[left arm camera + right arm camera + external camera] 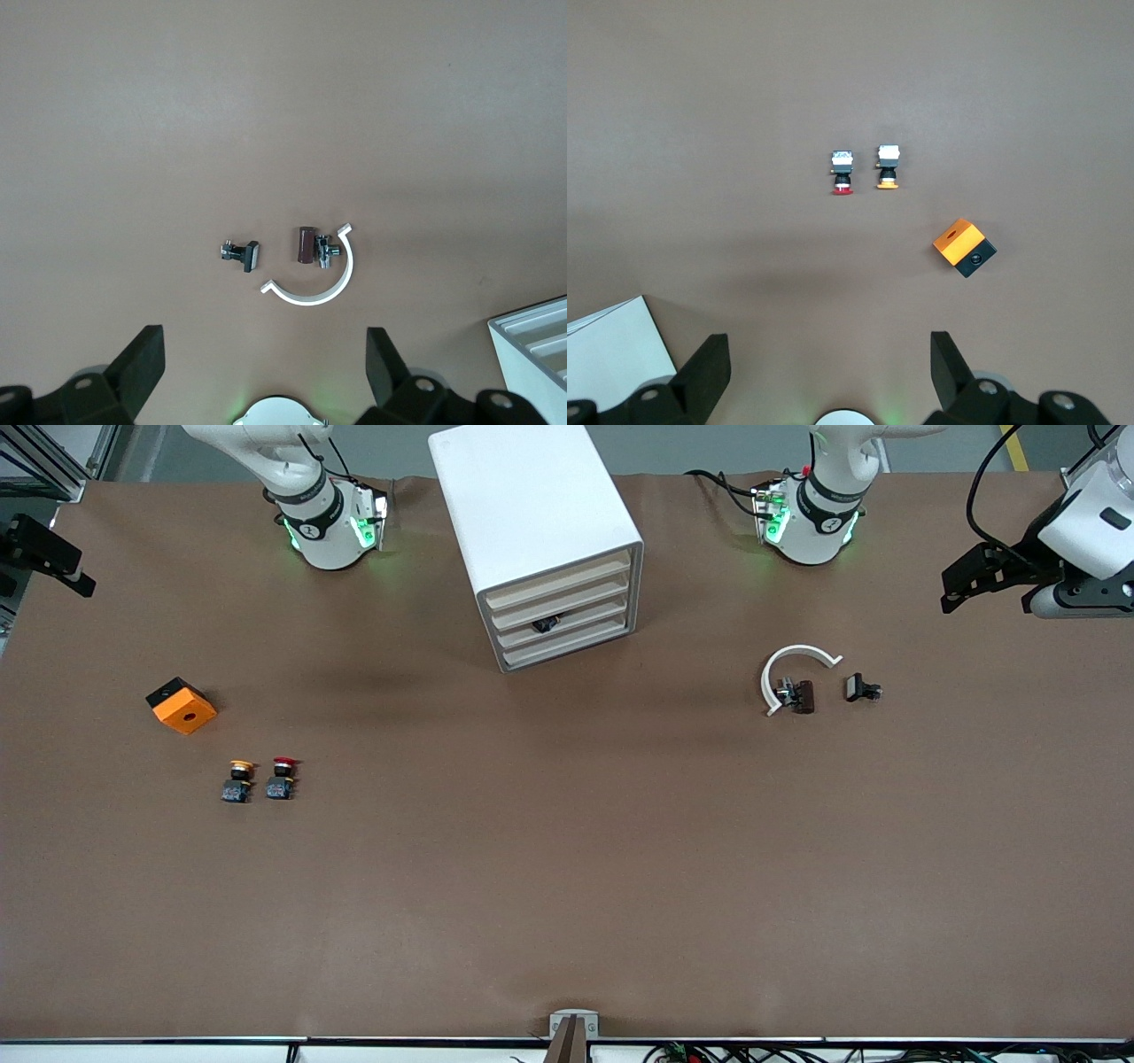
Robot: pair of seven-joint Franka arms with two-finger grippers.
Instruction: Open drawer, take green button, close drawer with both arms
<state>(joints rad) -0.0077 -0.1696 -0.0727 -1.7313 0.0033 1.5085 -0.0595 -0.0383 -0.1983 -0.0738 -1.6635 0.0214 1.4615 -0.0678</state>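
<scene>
Cabinet [540,540] sits mid-table w/ drawer [564,619] shut; green button not visible. Left gripper [266,372] spread wide over white ring [317,282]. Right gripper [830,372] spread too, over bare table near red button [842,171].

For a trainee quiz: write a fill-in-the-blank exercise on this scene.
1. The white cabinet holds ____ stacked drawers.
2. The orange box lies toward the ____ arm's end of the table.
3. Beside the yellow-capped button stands one with a ____ cap.
4. The left gripper hangs with its fingers ____.

Missing words: four; right; red; open
</scene>
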